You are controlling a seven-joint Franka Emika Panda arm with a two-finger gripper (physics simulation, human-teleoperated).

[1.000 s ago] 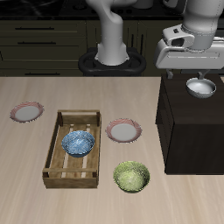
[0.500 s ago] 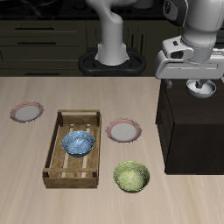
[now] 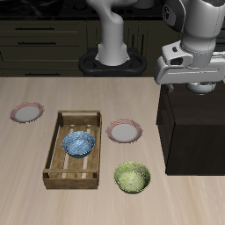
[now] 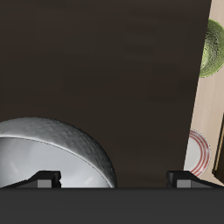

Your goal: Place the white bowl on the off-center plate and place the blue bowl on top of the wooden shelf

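Observation:
The white bowl (image 4: pixel 52 153) sits on the flat top of the dark wooden shelf (image 3: pixel 189 132). My gripper (image 4: pixel 114 179) hangs open just above it. One finger (image 4: pixel 45 179) is over the bowl's inside, the other (image 4: pixel 185 179) is over the bare shelf top. In the exterior view the gripper (image 3: pixel 204 88) hides most of the bowl. The blue bowl (image 3: pixel 78 143) lies inside the slatted crate (image 3: pixel 58 149). The off-center plate (image 3: pixel 26 112) lies alone toward the table's far side edge, well away from the gripper.
A second pink-rimmed plate (image 3: pixel 124 131) lies between the crate and the shelf and also shows in the wrist view (image 4: pixel 199 150). A yellow-green bowl (image 3: pixel 132 177) stands near the front edge.
The gripper has come down over the shelf top and now covers the white bowl, which showed plainly below it one second ago. The bowl has shifted slightly; nothing else has moved.

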